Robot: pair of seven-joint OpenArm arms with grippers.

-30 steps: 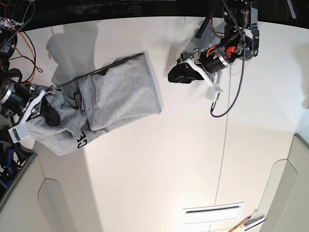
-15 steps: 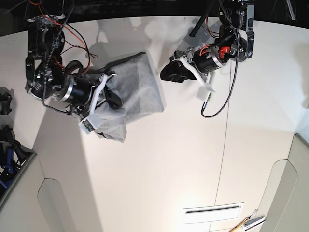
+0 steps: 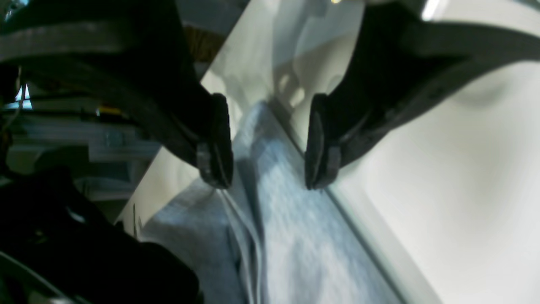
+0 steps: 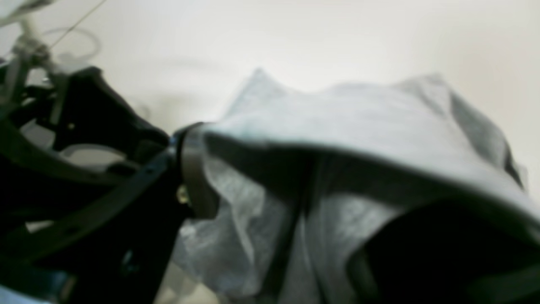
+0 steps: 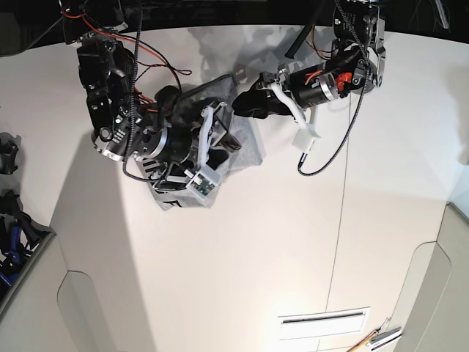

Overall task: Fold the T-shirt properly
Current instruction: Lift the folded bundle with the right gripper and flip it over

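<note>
Swung rightward across the upper left, the right gripper (image 5: 212,143) has opened at the T-shirt (image 5: 245,147) (grey, bunched upper centre on the table (image 5: 293,242)); the left gripper (image 3: 265,145), jaws apart, has closed in on its edge.

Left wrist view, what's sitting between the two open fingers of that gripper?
Nothing is gripped; the left gripper is open, and between its fingers shows the grey T-shirt lying beyond.

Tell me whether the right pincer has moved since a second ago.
Yes. The right pincer carried the T-shirt from the table's left edge toward its seam.
</note>
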